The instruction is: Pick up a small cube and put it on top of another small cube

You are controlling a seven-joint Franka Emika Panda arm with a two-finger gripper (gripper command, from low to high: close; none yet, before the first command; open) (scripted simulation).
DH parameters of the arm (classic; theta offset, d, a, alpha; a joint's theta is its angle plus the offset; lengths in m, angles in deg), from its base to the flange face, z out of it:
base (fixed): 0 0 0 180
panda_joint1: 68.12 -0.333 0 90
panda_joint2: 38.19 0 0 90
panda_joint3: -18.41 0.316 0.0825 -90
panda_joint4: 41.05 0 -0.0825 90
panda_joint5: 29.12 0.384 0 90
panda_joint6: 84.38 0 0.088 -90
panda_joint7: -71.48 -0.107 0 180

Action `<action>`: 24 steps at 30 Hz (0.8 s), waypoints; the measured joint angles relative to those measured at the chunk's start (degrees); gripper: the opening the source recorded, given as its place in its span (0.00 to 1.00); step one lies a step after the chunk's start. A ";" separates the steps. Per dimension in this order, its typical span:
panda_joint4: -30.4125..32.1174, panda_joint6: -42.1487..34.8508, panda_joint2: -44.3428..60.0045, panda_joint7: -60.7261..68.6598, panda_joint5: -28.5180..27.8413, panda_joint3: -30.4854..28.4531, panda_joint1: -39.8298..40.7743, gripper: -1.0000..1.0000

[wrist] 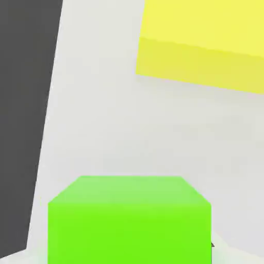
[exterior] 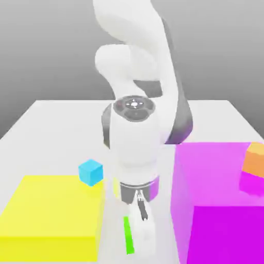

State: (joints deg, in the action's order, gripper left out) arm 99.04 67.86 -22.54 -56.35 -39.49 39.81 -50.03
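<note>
Squarely above the small bright-green cube (wrist: 129, 219) – faces level, no long axis – the two-finger gripper (exterior: 138, 214) points down, at six o'clock of the white table (exterior: 51, 118).

My exterior camera stands off the arm (exterior: 136, 77), raised a little and looking down across the pale worktop (exterior: 51, 116) toward a grey backdrop. It faces the arm head-on, near enough that the white links take up the middle of the picture. My hand camera rides on the hand and looks along the pincer at the worktop (wrist: 103, 129) from very close (the green cube (wrist: 129, 219) looms large before it). Both views share that green cube (exterior: 129, 234), the yellow block (exterior: 51, 211) beside it (wrist: 206, 46), and the strip of worktop between them.
</note>
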 joint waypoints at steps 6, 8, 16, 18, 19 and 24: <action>-3.20 -2.06 1.64 14.49 -6.22 0.14 1.25 0.00; -4.34 -2.68 2.27 19.40 -8.39 0.07 1.78 0.00; -8.94 -5.13 4.83 38.74 -17.37 -0.17 4.04 0.00; -10.10 -5.73 5.48 43.56 -19.61 -0.29 4.55 0.00; -10.68 -6.02 5.79 45.99 -20.69 -0.39 4.77 0.00; -13.60 -7.49 7.38 58.08 -26.13 -0.97 5.78 0.00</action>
State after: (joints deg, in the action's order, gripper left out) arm 85.44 60.37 -15.16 1.73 -65.62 38.84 -44.25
